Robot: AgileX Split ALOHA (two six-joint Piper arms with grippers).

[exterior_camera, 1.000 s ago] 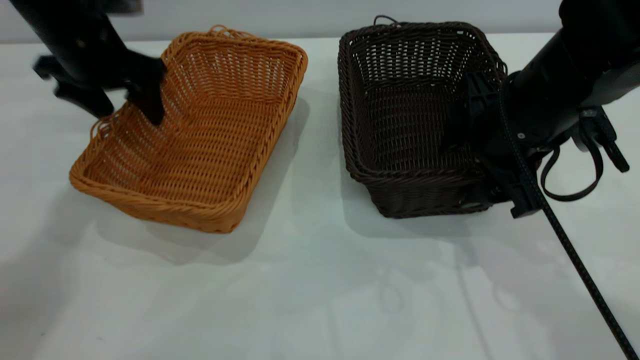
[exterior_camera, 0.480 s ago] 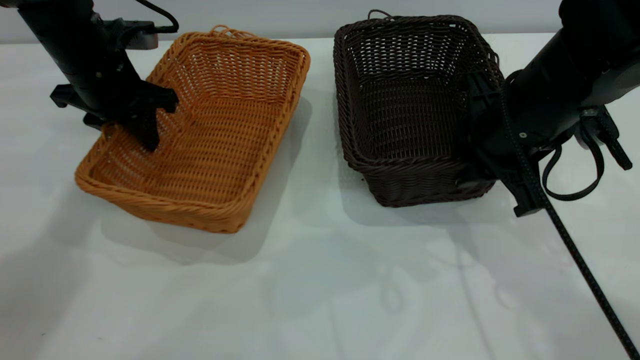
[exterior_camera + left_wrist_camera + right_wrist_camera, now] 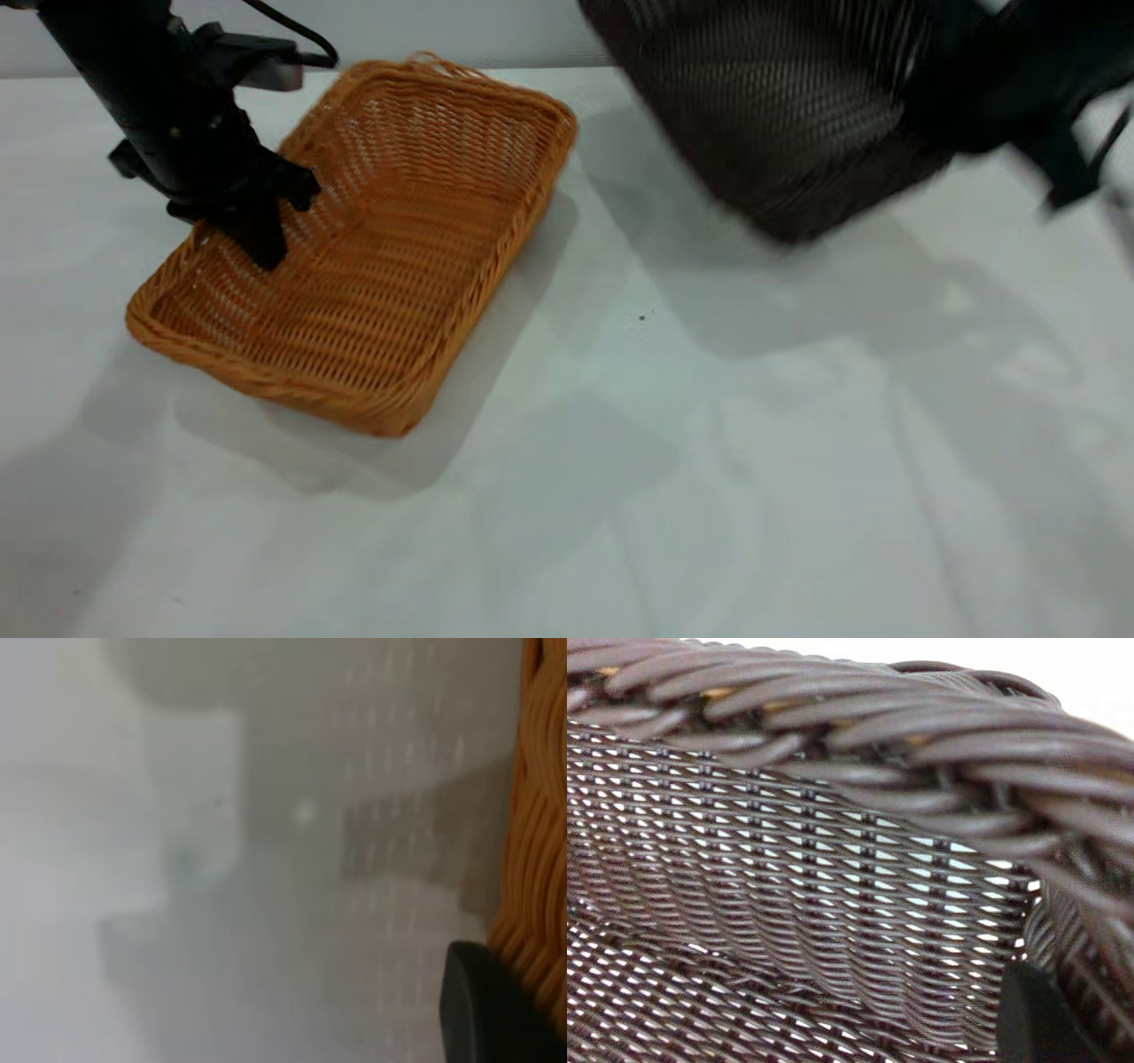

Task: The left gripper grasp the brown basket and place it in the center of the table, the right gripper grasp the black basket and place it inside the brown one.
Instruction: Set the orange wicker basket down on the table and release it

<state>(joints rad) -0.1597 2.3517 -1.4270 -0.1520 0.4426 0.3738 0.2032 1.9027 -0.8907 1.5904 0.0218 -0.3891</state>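
The brown basket sits on the white table at the left, its long side slanted. My left gripper is shut on its left long wall, one finger inside, the other outside. The left wrist view shows the braided rim beside one dark finger. The black basket hangs tilted and blurred in the air at the upper right, off the table. My right gripper is shut on its right wall. The right wrist view shows its rim, its weave and one finger.
The left arm stands over the middle of the brown basket's left long wall. The black basket's shadow falls on the table to the right of the brown basket. A grey wall runs behind the table's far edge.
My right gripper has lifted the black basket off the table, up and tilted. My left gripper has closed on the brown basket's wall.
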